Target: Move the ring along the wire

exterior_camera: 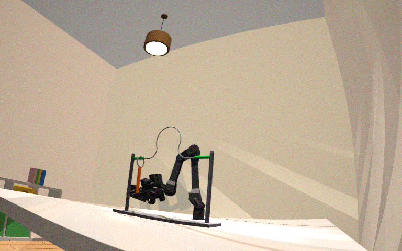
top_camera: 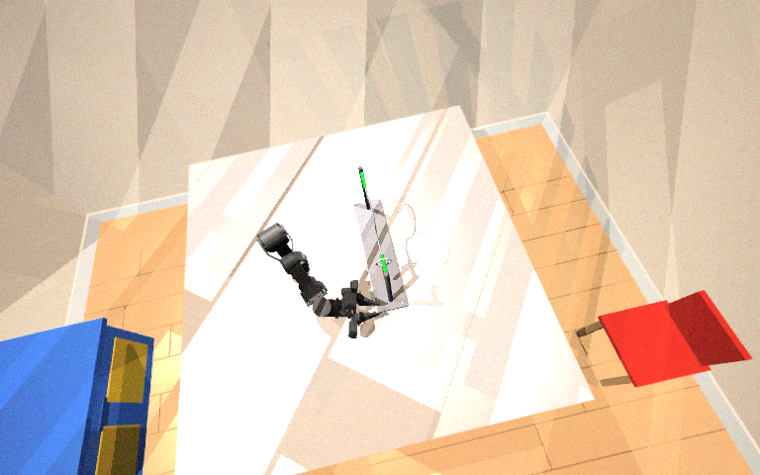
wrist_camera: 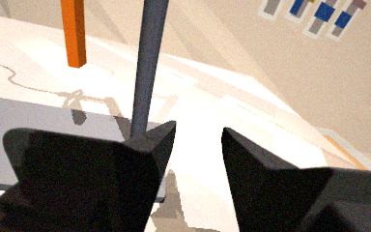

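The ring (top_camera: 377, 262) (exterior_camera: 137, 162) hangs on the wire (top_camera: 377, 234) (exterior_camera: 170, 126), near one post (top_camera: 389, 288) (exterior_camera: 129, 183) (wrist_camera: 148, 63). Both posts rise from the base (top_camera: 366, 235) (exterior_camera: 166, 219) (wrist_camera: 58, 116), on the worktop (top_camera: 251, 380) (exterior_camera: 281, 229) (wrist_camera: 203, 169). The handle (exterior_camera: 138, 180) (wrist_camera: 73, 34) hangs under the ring.

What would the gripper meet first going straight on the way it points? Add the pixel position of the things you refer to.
Likely the dark post: the gap between its fingertips (top_camera: 385, 308) (exterior_camera: 131, 194) points just past it, but the left finger would likely clip it, though depth is unclear.
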Available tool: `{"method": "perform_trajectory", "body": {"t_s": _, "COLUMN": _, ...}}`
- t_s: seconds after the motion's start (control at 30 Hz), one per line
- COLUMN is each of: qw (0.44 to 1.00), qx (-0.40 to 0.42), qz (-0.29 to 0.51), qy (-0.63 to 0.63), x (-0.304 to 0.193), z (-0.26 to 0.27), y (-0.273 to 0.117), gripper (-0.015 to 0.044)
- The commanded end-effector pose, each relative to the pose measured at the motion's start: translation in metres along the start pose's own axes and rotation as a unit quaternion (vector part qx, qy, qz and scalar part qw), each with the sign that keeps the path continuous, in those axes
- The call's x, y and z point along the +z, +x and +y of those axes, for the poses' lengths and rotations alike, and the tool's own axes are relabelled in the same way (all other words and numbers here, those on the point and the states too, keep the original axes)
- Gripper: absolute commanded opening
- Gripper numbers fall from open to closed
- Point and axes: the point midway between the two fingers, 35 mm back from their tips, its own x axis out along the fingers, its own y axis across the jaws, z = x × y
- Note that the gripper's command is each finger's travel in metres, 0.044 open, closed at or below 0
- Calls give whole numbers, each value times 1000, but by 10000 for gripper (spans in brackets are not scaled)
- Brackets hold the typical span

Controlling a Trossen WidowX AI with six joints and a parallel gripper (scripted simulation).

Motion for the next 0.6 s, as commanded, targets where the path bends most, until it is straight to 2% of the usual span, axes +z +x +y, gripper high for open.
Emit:
{"method": "perform_trajectory", "body": {"t_s": 0.0, "qw": 998, "qx": 35, "qz": -15, "qy": 40, "x": -9, "z": 31, "y": -23, "gripper": 160}}
{"method": "perform_trajectory", "body": {"t_s": 0.27, "qw": 991, "qx": 97, "qz": -47, "qy": 76, "x": -10, "z": 83, "y": -57, "gripper": 160}}
{"method": "perform_trajectory", "body": {"t_s": 0.57, "qw": 991, "qx": 101, "qz": -46, "qy": 76, "x": 3, "z": 81, "y": -45, "gripper": 160}}
